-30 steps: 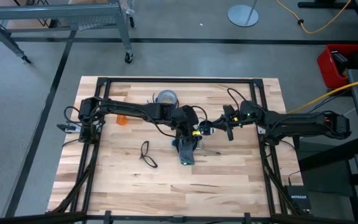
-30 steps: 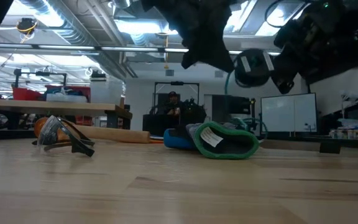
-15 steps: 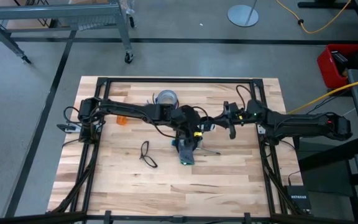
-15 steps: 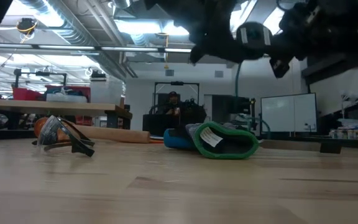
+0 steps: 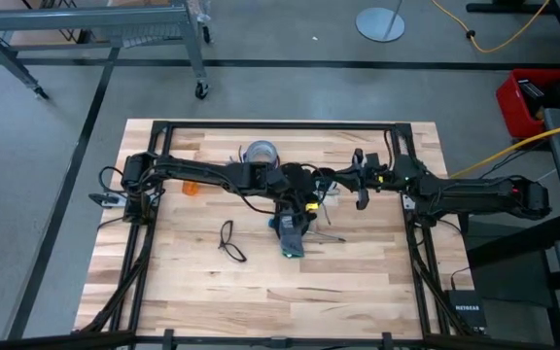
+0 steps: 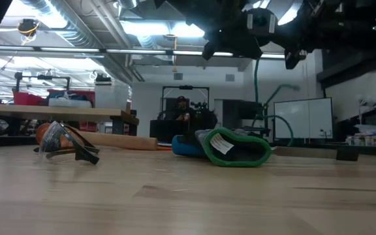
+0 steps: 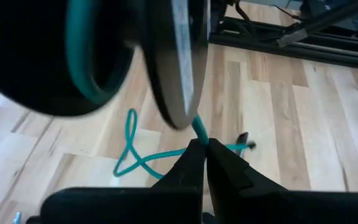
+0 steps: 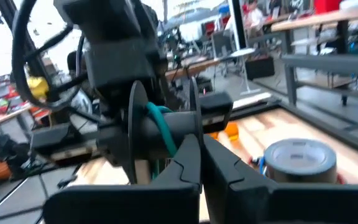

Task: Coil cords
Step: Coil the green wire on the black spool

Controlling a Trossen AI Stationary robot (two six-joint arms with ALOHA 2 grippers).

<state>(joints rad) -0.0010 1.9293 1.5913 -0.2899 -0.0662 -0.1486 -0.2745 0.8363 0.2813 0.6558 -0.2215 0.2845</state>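
Both arms meet above the middle of the table, over the work glove [image 5: 291,236]. The right gripper [image 8: 202,148] is clamped tight on the black spool [image 8: 163,127], which has a few turns of teal cord [image 8: 164,126] on it, and the left gripper [image 7: 204,151] is pinched shut on that cord [image 7: 143,155] just below the spool. A pair of dark-framed safety glasses lies on the wood at about 8 o'clock from the glove, with the tape roll [image 5: 260,153] up at 11.
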